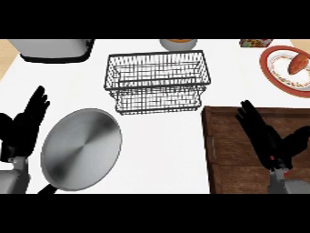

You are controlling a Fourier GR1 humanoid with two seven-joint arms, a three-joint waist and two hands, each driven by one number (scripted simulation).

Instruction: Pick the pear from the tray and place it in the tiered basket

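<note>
Right hand (272,139), fingers spread, hovers over the tray (227,136); left hand (19,127), also spread, rests beside the pan (81,149).

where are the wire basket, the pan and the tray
basket (156,68), head view, on its upper tier's front wire wall
pan (81,149), head view, on the middle of its round steel face
tray (231,136), head view, on its bare wooden floor left of the right hand (272,141)

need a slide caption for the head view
Right hand open over the brown tray, left hand open beside a steel pan, wire tiered basket ahead.
</note>
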